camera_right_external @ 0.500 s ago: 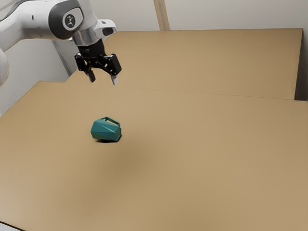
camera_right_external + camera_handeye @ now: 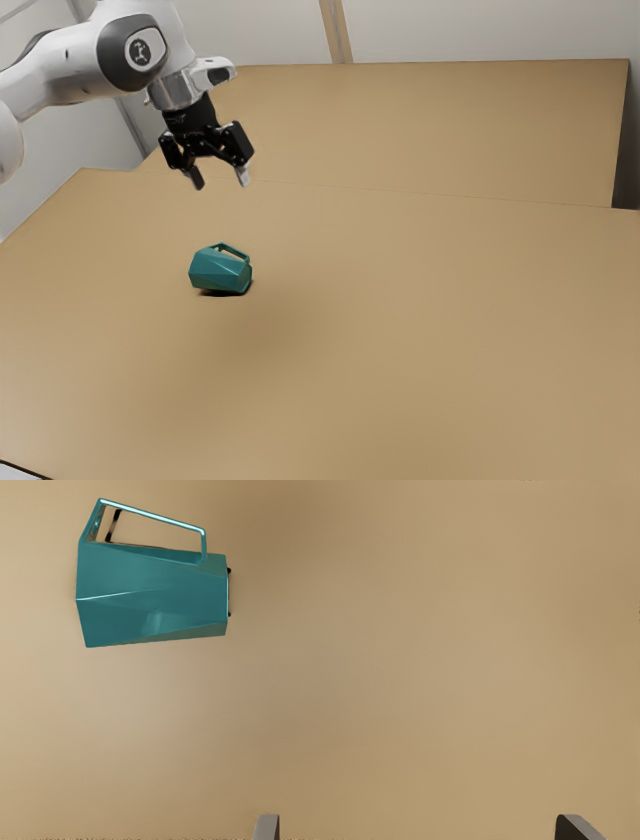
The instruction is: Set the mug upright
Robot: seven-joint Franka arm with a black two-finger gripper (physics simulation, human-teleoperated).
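My gripper (image 2: 220,181) hangs in the air above the table in the exterior view, open, with nothing between its fingers. Below it a teal faceted mug (image 2: 219,270) lies on its side on the table, apart from the gripper. In the wrist view the mug (image 2: 152,597) shows its side wall and its angular handle, well away from the gripper (image 2: 417,825), whose two fingertips stand wide apart. The inside of the mug is hidden.
The brown table (image 2: 420,330) surrounds the mug. A further flat brown section of the table extends behind it, and a white-topped object with a dark edge (image 2: 22,472) sits at the exterior view's lower left corner.
The hand has come down a little toward the table and tilted slightly, its fingers still apart. The mug has stayed where it was.
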